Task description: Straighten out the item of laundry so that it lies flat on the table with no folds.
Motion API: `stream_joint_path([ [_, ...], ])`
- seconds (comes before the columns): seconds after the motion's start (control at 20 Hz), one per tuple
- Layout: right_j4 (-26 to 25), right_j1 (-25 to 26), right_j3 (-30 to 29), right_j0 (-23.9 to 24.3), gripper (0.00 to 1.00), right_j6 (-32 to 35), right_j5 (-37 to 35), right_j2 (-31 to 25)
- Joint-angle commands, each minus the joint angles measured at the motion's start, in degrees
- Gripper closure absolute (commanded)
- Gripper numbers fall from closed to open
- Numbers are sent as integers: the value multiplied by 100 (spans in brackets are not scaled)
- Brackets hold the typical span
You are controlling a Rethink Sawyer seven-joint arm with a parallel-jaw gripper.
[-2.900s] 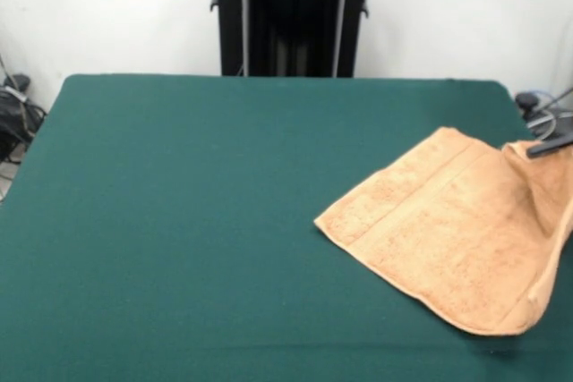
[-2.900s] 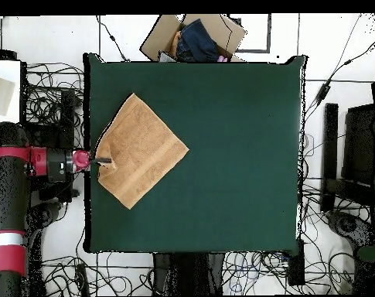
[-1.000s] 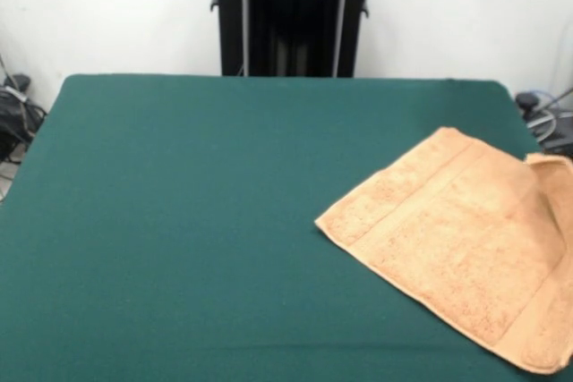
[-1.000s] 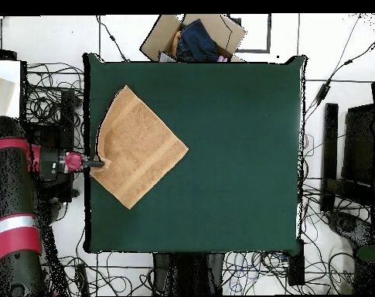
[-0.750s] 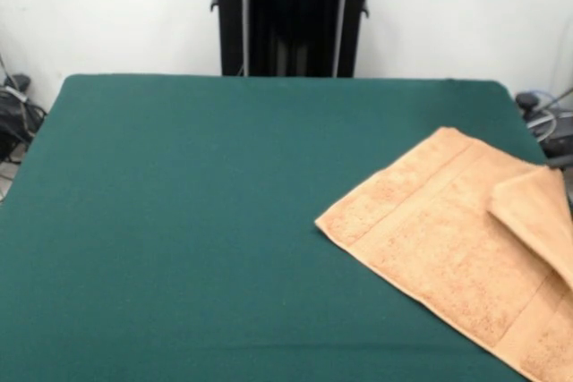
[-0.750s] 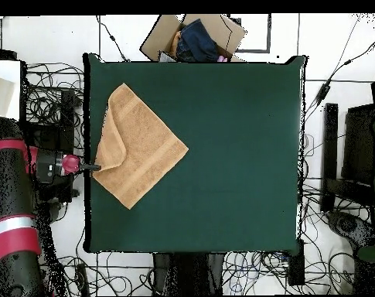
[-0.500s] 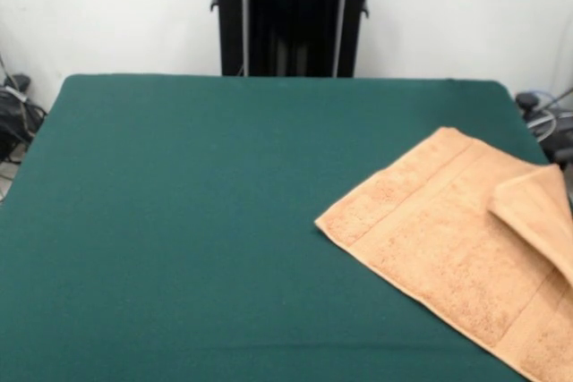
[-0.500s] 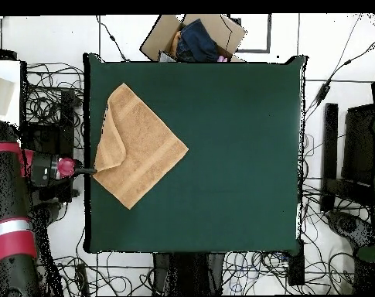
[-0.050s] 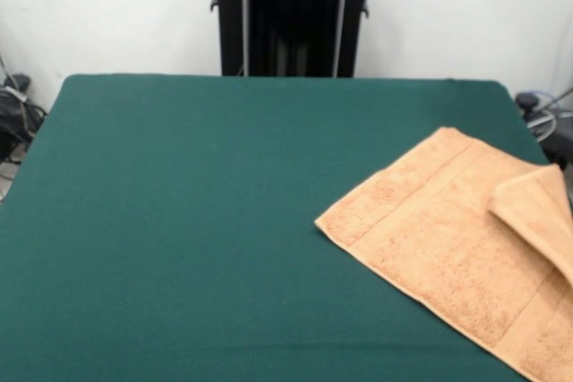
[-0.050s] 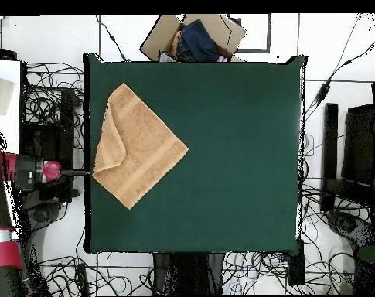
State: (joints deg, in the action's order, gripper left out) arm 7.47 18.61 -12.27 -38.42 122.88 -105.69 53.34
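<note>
The peach-orange item of laundry (image 9: 439, 239) lies on the green table (image 9: 179, 221) by its right edge in the front view. One corner is folded back as a flap (image 9: 537, 212) on top of it. From overhead the item of laundry (image 10: 144, 147) sits near the left edge of the table (image 10: 236, 155), with the flap (image 10: 111, 143) along its left side. My gripper (image 10: 85, 172) hovers just off that edge, level with the towel's left corner and apart from it. The front view does not show the gripper.
A cardboard box (image 10: 194, 39) with dark clothes sits beyond the table's top edge in the overhead view. Cables (image 10: 51, 100) cover the floor all round. Black equipment (image 10: 352, 155) stands to the right. The black pedestal (image 9: 291, 15) rises behind the table.
The lifted towel corner was let go and dropped as a folded flap onto the towel. My arm has drawn back leftward off the table's edge in the overhead view.
</note>
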Motion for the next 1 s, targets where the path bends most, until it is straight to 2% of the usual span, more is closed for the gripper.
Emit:
stream_joint_path([
  [0.05,169,-849,-1612,45,0,1090,929,-1058],
  [0.25,444,-1594,-2931,368,0,369,2505,-2174],
  [0.55,869,-2267,-4139,1150,0,-1009,3893,-3322],
  [0.8,1093,-2676,-4948,1782,0,-1812,4829,-4245],
  [1.0,1156,-2843,-5389,2346,0,-2271,5251,-5008],
])
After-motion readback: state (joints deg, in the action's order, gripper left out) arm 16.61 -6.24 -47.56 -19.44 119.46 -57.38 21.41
